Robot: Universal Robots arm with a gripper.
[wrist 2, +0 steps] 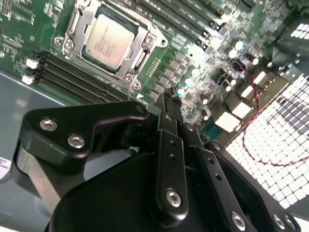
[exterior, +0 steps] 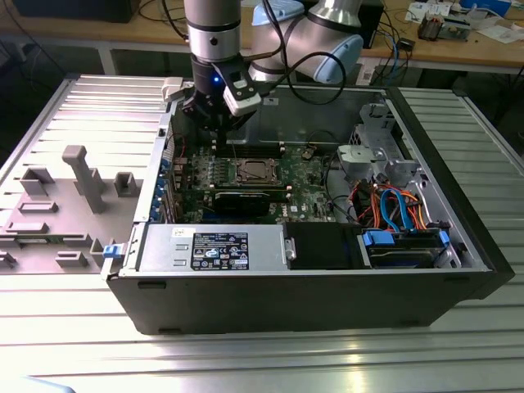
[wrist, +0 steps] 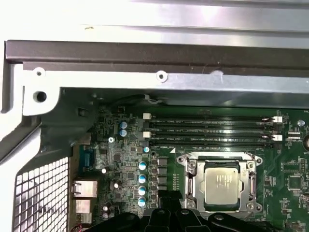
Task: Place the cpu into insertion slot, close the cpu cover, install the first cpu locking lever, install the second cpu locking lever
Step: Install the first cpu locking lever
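In the exterior view the arm (exterior: 315,37) bent in from two o'clock. Its grey wrist (exterior: 214,33) stood vertical, and the black pincer (exterior: 214,129) below it pointed straight down toward six o'clock. In the second wrist view its fingertips (wrist 2: 168,116) met, closed on nothing.

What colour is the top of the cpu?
Dull silver-grey; the cpu shows best in the second wrist view.

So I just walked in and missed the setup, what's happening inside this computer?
The robot arm's gripper, shut and empty, hovers over the green motherboard beside the insertion slot. The cpu sits in the slot, with the cpu cover down around it.
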